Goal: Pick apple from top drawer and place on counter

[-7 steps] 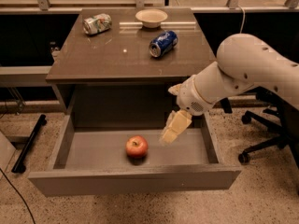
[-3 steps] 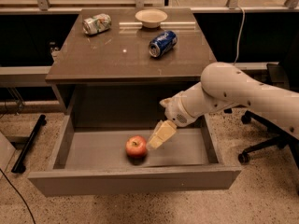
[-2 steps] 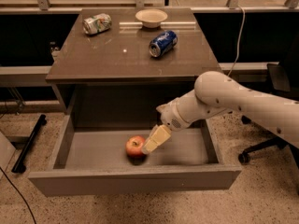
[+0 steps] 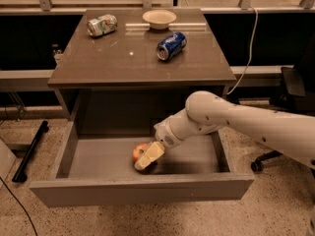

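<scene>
The red and yellowish apple (image 4: 139, 150) lies on the grey floor of the open top drawer (image 4: 98, 162), near its middle and towards the front panel. My gripper (image 4: 148, 157), cream-coloured at the end of the white arm, reaches down into the drawer from the right. It sits against the apple's right front side and covers part of it. The apple rests on the drawer floor. The glossy grey-brown counter (image 4: 123, 63) is above and behind the drawer.
On the counter lie a blue soda can (image 4: 171, 45) on its side, a crushed silver-green can (image 4: 102, 24) and a pale bowl (image 4: 159, 18). An office chair (image 4: 291, 90) stands at the right. A black bar (image 4: 28, 152) lies on the floor at the left.
My gripper has moved left and down inside the drawer, from well right of the apple to right against it. The apple has stayed in place.
</scene>
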`<state>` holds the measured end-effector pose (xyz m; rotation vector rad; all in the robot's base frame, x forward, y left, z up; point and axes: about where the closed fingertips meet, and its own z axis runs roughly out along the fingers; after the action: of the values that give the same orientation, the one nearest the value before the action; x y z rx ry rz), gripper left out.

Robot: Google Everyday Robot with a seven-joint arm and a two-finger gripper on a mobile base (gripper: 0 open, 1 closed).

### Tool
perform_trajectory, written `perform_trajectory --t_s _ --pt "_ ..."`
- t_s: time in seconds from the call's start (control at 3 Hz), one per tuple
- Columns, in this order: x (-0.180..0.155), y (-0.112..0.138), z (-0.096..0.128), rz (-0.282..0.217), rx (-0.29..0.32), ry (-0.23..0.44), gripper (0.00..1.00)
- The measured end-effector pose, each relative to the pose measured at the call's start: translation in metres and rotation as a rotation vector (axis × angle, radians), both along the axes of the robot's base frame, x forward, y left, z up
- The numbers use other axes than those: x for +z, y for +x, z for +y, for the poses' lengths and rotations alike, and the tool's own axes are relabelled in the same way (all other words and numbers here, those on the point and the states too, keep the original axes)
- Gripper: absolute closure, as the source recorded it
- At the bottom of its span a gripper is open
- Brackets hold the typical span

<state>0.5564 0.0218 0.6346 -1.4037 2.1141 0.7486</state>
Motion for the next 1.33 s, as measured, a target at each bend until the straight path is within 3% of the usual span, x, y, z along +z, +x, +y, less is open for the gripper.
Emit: perform_trajectory --t_s 0.33,0.67,1.0,1.33 --pt "-0.011 -0.003 0.006 0.019 -0.046 0.006 0.18" --pt "-0.012 -0.007 0.004 0.021 -0.090 0.011 0.49" --pt "-0.011 -0.011 0.001 0.024 -0.113 0.018 0.72" --pt "0.010 -0.010 -0.004 0.017 -0.096 0.087 0.96"
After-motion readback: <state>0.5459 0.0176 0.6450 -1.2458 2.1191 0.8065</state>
